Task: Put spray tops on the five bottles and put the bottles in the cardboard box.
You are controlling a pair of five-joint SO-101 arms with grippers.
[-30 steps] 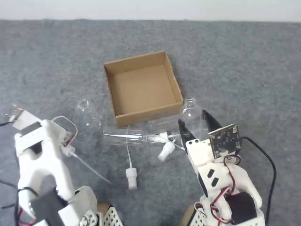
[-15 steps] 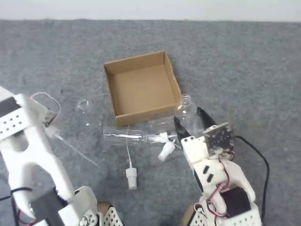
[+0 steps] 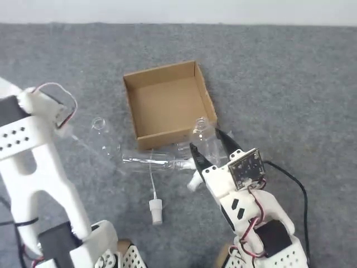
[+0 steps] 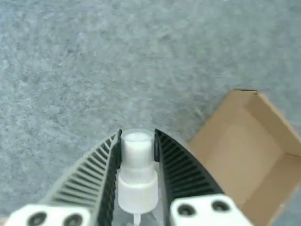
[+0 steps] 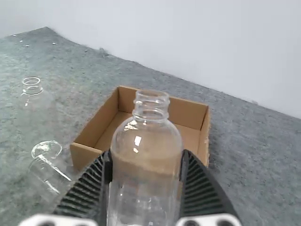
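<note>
My right gripper [image 5: 146,157] is shut on a clear, uncapped bottle [image 5: 146,150] and holds it upright. In the high view that bottle [image 3: 202,134] stands in the right gripper [image 3: 210,146] just off the near right corner of the cardboard box [image 3: 167,106]. My left gripper [image 4: 137,136] is shut on a white spray top [image 4: 136,174], above the carpet left of the box [image 4: 244,150]. The left arm [image 3: 33,139] stands tall at the table's left, and the top's thin tube slants down toward the lying bottles.
An uncapped bottle [image 3: 100,134] stands left of the box, and a clear bottle [image 3: 146,162] lies in front of it. Two loose spray tops [image 3: 156,211] [image 3: 195,180] rest on the grey carpet nearer the arms. The box interior is bare.
The left arm has lifted and swung left with the spray top. The right gripper has carried its bottle leftward, toward the box's near right corner.
</note>
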